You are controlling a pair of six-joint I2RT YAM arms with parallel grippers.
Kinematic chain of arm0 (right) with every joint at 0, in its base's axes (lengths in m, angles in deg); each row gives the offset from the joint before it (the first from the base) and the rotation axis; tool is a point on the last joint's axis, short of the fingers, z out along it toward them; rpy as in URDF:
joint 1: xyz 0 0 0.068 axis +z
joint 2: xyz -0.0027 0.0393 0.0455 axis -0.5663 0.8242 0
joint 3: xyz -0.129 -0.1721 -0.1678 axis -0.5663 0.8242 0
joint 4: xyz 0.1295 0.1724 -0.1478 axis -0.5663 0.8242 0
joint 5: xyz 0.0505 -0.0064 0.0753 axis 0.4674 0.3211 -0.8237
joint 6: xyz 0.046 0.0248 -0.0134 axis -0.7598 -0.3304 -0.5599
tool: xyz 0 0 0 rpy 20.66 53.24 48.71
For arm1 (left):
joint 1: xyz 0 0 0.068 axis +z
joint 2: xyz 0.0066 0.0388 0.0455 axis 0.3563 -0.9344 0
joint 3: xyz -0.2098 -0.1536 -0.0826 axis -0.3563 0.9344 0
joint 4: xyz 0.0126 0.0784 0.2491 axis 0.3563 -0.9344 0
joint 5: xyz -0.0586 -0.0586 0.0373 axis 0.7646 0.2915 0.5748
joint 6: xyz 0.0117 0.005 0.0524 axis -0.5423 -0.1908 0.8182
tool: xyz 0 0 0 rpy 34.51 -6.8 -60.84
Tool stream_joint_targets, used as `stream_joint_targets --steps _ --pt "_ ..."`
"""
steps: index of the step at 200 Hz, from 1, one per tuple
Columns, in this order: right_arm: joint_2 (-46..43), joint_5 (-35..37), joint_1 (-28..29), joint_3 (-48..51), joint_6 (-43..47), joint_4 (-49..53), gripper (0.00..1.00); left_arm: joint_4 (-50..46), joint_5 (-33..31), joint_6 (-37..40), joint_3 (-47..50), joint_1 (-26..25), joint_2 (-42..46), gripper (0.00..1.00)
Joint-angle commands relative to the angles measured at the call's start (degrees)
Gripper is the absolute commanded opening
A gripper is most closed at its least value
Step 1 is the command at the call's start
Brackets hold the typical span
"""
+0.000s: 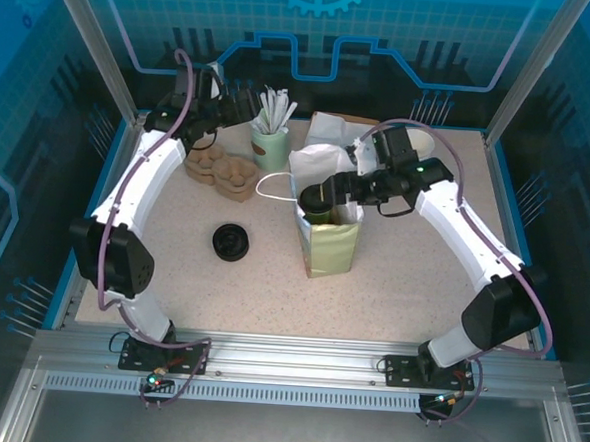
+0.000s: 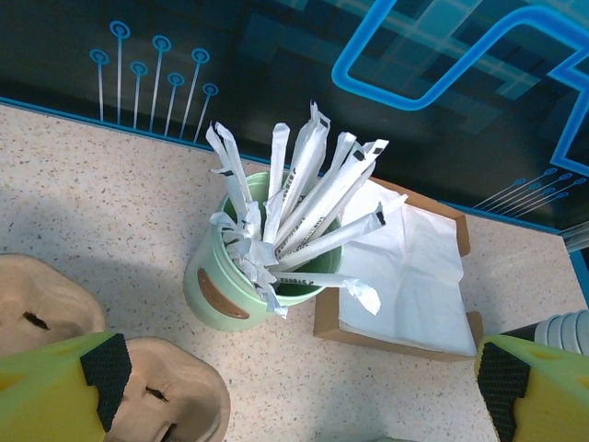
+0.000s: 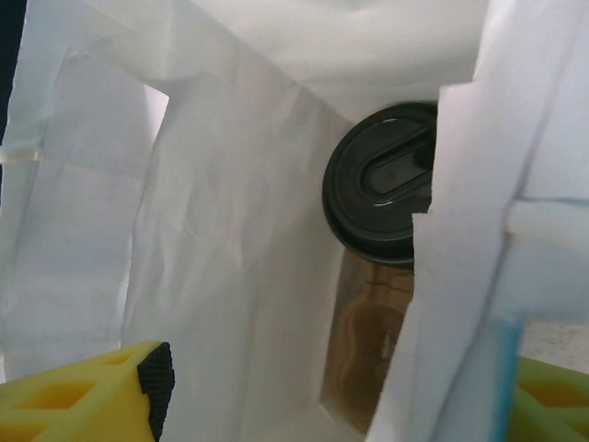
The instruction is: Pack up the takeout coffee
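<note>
- Sitting on the desk (image 1: 401,288) left of the white paper bag (image 1: 329,245), a little nearer the arm bases: a loose black lid (image 1: 232,242), well apart from the bag.
- Standing upright mid-desk: the bag itself, mouth gaping, handle loop (image 1: 272,187) hanging out on its left.
- Resting inside the bag: the takeout coffee (image 3: 382,184), black lid turned toward the mouth, olive side showing beneath, close against one bag wall.
- Hovering at the bag's mouth: right fingers (image 3: 110,396), spread apart and gripping nothing, the coffee lying beyond the tips, a paper edge of the bag covering one of them.
- Lying behind and left of the bag: brown pulp cup carriers (image 1: 223,170).
- Standing behind the bag, just past the carriers: pale green cup (image 2: 216,290) stuffed with wrapped straws (image 2: 313,198), with white napkins (image 2: 414,267) in a cardboard tray just beside it.
- Hanging above that straw cup, farthest from the bag: left fingers (image 2: 55,391), spread fully wide, holding nothing.
</note>
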Motion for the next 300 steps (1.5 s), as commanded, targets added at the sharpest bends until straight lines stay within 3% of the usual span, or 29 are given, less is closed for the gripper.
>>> stream_joint_targets --steps 1,81,126,165,240,300 --pt "2.13 -2.39 1.86 0.43 -2.36 -2.52 0.75 0.11 1.65 1.56 -3.02 0.25 -1.51 0.98" --pt "5.78 -0.34 9.04 -1.8 -8.54 -7.82 0.74 -0.47 0.98 3.51 -8.22 0.34 -5.71 0.97" --pt "6.62 2.28 11.19 -4.16 -9.79 -7.8 0.74 -0.96 0.44 7.15 -10.73 0.94 -7.86 0.92" --pt "5.24 4.87 11.41 -6.66 -9.14 -4.69 0.75 1.34 1.08 10.81 -11.12 1.22 -9.19 0.76" --pt "-1.43 14.43 10.47 -11.76 -3.84 4.78 0.77 -0.91 3.24 13.43 -17.39 1.39 -14.67 0.69" --pt "-11.17 19.42 7.4 -6.44 -0.39 3.75 0.77 -4.8 3.49 13.93 -25.72 1.48 -20.95 0.6"
